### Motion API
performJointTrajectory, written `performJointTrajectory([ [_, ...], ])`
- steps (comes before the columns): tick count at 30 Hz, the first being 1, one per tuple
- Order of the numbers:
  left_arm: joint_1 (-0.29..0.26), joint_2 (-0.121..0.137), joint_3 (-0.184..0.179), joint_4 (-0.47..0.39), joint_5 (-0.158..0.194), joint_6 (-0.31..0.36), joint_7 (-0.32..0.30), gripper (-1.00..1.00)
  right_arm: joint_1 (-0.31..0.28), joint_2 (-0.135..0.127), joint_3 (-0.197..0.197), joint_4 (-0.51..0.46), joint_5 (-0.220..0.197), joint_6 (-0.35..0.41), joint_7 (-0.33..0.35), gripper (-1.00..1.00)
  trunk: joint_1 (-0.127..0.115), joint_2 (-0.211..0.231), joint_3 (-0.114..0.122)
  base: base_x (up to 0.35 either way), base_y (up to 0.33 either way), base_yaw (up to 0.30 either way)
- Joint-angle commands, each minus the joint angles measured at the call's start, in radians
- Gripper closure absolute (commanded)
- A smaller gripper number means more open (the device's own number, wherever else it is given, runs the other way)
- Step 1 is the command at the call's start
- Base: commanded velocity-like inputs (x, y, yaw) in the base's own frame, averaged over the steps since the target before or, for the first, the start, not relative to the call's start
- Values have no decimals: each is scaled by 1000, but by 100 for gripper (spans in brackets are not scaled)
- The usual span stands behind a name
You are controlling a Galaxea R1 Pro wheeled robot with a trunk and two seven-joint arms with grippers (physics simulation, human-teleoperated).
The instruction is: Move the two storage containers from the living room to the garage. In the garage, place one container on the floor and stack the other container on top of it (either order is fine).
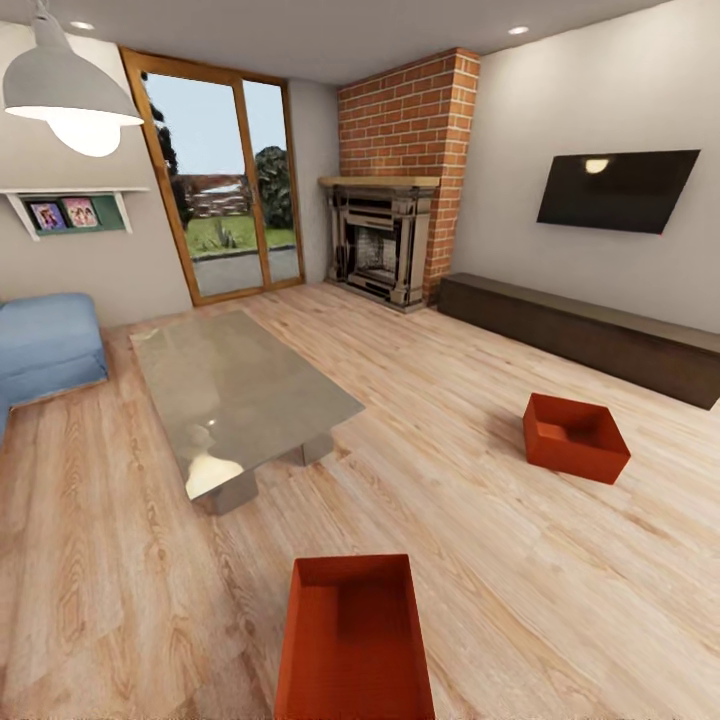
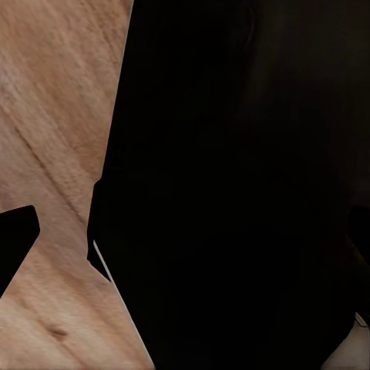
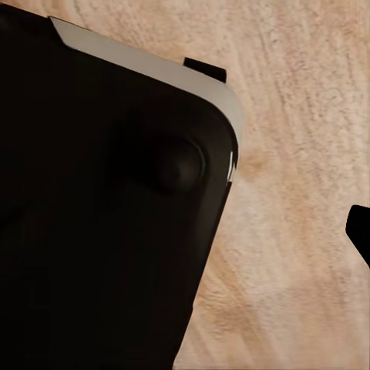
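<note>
Nearest in the head view, one storage container [image 1: 355,640] sits open-topped on the light wood plank floor [image 1: 480,560], cut off by the picture's lower edge. Beyond it to the left stands the glass coffee table [image 1: 240,395]; to the right, well apart, the second storage container [image 1: 575,437] rests on the planks near the long dark cabinet [image 1: 590,335]. Farther back are the blue sofa [image 1: 45,345], brick fireplace [image 1: 395,180] and wall TV [image 1: 615,190]. Both wrist views show dark robot body over planks; neither end effector's opening can be told.
</note>
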Motion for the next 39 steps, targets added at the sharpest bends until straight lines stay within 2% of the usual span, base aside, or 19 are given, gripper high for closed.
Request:
performJointTrajectory([
  [1, 0, 0, 0, 0, 4, -2, 1, -100, -1, 0, -1, 2, 10, -3, 0, -100, 0, 0, -2, 0, 0, 0],
  [39, 0, 0, 1, 0, 4, -4, 1, -100, -1, -1, 0, 2, 11, -1, 0, -100, 0, 0, -63, 0, 12, 0],
])
